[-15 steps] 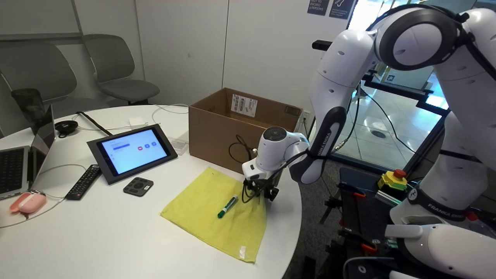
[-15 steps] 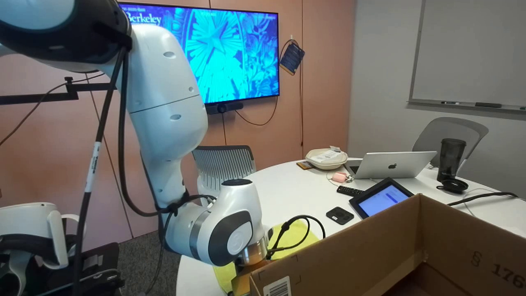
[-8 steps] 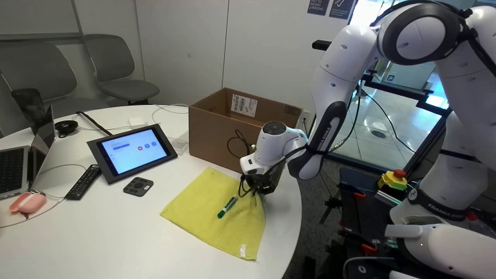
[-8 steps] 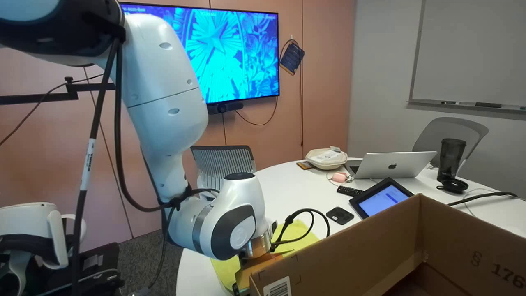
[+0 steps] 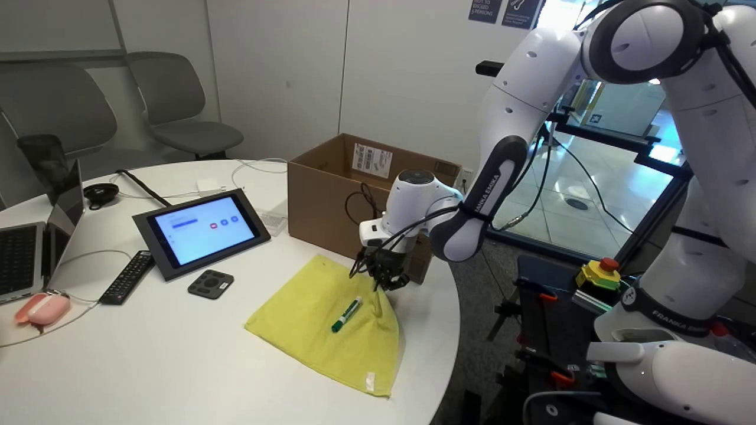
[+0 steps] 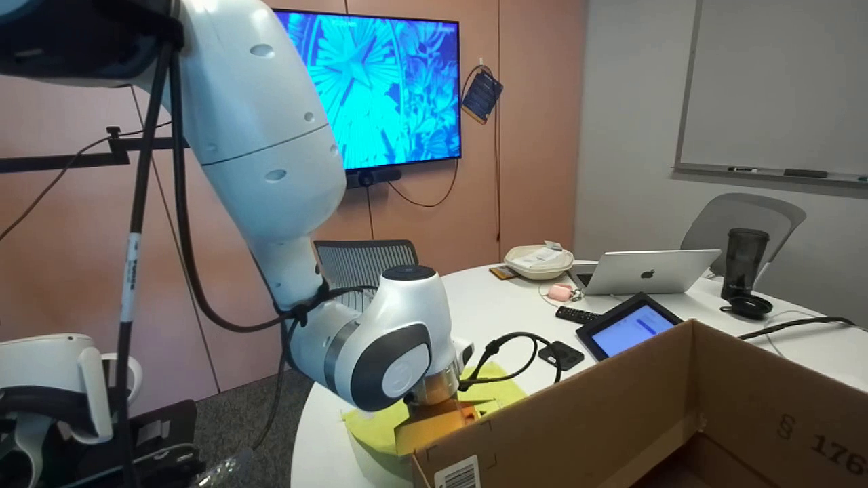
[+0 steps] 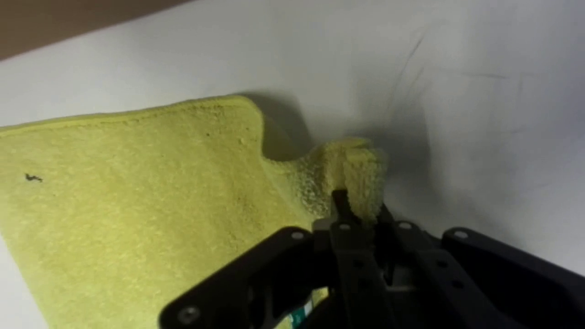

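Note:
My gripper [image 7: 363,205] is shut on a bunched edge of a yellow cloth [image 7: 160,196], which sticks up between the fingertips in the wrist view. In an exterior view the gripper [image 5: 391,282] is beside the cardboard box, at the cloth's raised corner. The rest of the cloth [image 5: 313,330] lies spread on the white table [image 5: 195,366], with folds running to the gripper. A green and white marker [image 5: 346,314] lies on the cloth; part of the marker [image 7: 299,315] shows behind the gripper in the wrist view. In an exterior view the box hides the fingertips and part of the cloth [image 6: 498,388].
An open cardboard box [image 5: 331,206] stands right behind the gripper; its near wall [image 6: 576,420] shows too. A tablet on a stand [image 5: 204,227], a small dark puck-like device [image 5: 211,284], a remote [image 5: 127,277], a laptop [image 5: 35,254] and a pink case [image 5: 44,309] are on the table.
My gripper has risen and moved left in the view with the marker in front, lifting the cloth's corner and drawing its right edge in. The marker stays about where it was.

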Available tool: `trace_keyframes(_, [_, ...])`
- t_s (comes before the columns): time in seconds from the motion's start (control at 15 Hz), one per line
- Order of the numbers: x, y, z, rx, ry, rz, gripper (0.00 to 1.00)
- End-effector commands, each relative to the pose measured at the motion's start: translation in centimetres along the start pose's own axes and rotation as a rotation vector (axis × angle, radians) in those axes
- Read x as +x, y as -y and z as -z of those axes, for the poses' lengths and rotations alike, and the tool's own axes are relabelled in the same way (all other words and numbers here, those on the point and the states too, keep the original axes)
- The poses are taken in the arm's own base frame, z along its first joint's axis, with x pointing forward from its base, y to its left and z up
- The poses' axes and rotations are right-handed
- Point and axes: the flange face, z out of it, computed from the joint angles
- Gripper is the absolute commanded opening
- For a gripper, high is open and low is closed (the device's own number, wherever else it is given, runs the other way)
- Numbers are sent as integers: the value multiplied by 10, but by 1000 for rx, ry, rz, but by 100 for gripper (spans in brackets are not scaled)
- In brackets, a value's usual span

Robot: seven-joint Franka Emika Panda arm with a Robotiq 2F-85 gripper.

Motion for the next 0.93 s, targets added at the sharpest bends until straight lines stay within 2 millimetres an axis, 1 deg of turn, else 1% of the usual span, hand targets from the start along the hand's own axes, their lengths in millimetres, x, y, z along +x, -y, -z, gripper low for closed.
trace_keyframes(0.0, [8, -25, 15, -27, -43, -109, 6])
trace_keyframes(0.33, [14, -68, 35, -117, -74, -318, 4])
trace_keyframes(0.53, [24, -90, 47, -184, -93, -435, 4])
trace_keyframes(0.67, [32, -104, 50, -232, -90, -520, 4])
trace_keyframes(0.87, [50, -120, 42, -280, -57, -623, 4])
